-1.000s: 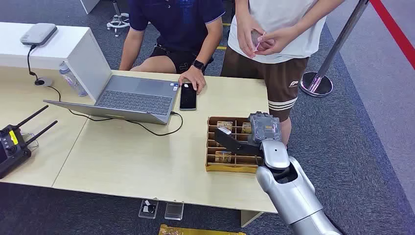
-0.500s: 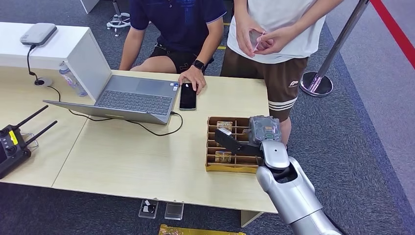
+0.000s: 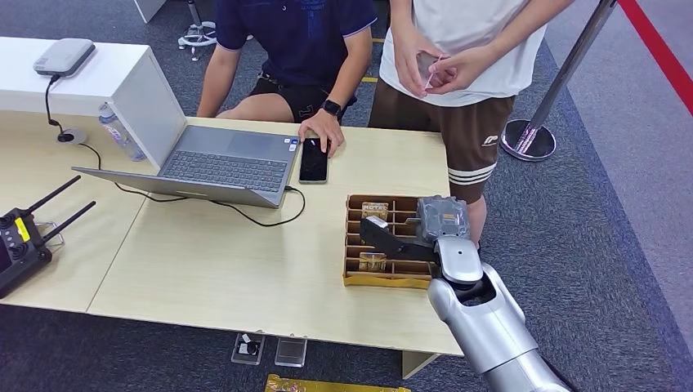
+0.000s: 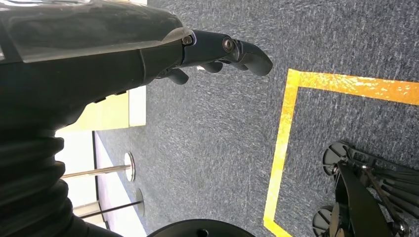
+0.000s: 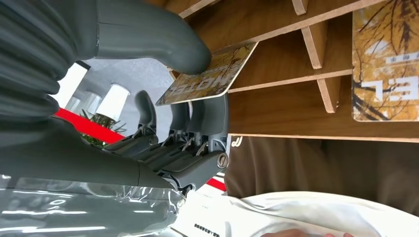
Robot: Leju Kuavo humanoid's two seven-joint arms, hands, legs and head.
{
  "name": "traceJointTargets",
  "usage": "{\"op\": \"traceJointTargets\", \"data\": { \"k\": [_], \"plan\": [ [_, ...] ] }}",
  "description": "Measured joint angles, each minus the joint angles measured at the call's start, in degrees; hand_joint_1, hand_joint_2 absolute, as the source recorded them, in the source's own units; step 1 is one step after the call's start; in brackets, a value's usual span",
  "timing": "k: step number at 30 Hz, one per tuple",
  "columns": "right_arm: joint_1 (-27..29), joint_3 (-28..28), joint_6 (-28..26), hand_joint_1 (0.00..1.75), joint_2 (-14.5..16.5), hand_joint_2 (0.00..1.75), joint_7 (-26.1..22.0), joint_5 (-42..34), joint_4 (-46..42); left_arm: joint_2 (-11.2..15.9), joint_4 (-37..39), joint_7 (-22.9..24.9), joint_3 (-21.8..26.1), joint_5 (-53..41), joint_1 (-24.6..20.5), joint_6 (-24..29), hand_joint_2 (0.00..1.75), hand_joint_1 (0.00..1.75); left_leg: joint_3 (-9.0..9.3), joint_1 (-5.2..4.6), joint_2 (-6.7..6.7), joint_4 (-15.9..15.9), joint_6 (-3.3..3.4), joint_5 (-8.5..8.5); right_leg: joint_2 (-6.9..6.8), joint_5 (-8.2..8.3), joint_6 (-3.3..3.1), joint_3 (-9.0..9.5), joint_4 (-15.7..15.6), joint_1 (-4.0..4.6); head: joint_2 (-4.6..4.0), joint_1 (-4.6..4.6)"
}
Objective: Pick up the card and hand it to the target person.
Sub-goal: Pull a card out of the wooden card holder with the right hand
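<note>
The light wooden table (image 3: 245, 269) carries an open laptop (image 3: 221, 163), a black phone (image 3: 314, 161) under a seated person's hand, a black radio controller (image 3: 20, 241) with antennas at the near left edge, and, near the right end, a brown wooden slotted tray (image 3: 384, 280). Two people are at the far side: one seated in a dark shirt (image 3: 298, 33), one standing in a white shirt (image 3: 466, 41) and brown shorts, hands together at the chest and apparently fiddling with something small.

The right robot hand (image 3: 413, 233) sits over the tray. In the right wrist view its thick thumb (image 5: 163, 39) presses down on one face of a card (image 5: 210, 74) while the dark fingers (image 5: 197, 123) back it from the other side, so the card is pinched by one end, with its other end reaching toward the dividers (image 5: 311, 39). Whether it is fully clear of its slot, I cannot tell. The left robot hand (image 4: 217, 52) hangs over grey carpet, fingers loosely curled, holding nothing.

The card looks thin, stiff, light and glossy, so likely slippery. A flat pinch across both faces near one short end, as here, seems the right hold, and it leaves the far end free for a person to take.

Count: two people, one laptop, one phone, one controller, one tray. At least two more cards lie in the tray in the head view: one in the far row (image 3: 375, 209), one nearer (image 3: 373, 260).
</note>
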Motion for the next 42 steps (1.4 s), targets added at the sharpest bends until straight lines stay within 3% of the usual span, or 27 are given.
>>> {"op": "traceJointTargets", "data": {
  "k": [2,3,7,27,42],
  "plan": [
    [0.0,0.0,-0.1,1.60,0.0,1.75,0.0,0.0,0.1,0.0,0.0,0.0,0.0,-0.2,0.0,-0.5,0.00,0.00,0.00,0.00,0.00,0.0,0.00,0.00,0.00,0.00,0.00,0.00,0.0,0.00,0.00,0.00],
    [0.0,0.0,-0.2,1.67,0.0,1.75,-0.1,0.1,0.1,0.0,0.0,0.0,-0.1,-0.4,0.0,-1.0,0.00,0.00,0.00,0.00,0.00,0.0,0.00,0.00,0.00,0.00,0.00,0.00,0.0,0.00,0.00,0.00],
    [-0.1,-0.3,-0.6,1.75,0.1,1.75,-0.3,0.1,0.4,0.0,0.0,-0.3,-0.9,-1.5,0.0,-2.9,1.75,0.00,0.00,0.00,0.00,0.0,0.00,0.00,0.00,0.00,0.00,0.00,0.0,0.00,0.00,0.01],
    [-0.1,-1.4,-1.0,1.75,0.5,1.75,-1.1,0.6,-0.5,0.0,0.0,0.4,-1.7,-0.8,0.0,-1.4,1.75,0.00,0.00,0.00,0.00,0.0,0.00,0.00,0.00,0.00,0.00,-0.01,0.0,0.00,0.00,0.00],
    [0.1,-3.9,-1.0,1.75,-0.4,1.75,-2.5,-1.9,-19.3,0.0,0.0,1.9,-1.6,0.4,0.2,-0.5,1.75,0.00,-0.02,0.00,0.00,0.0,0.00,0.00,0.00,0.00,0.00,-0.01,0.0,0.00,0.00,0.01]
  ]
}}
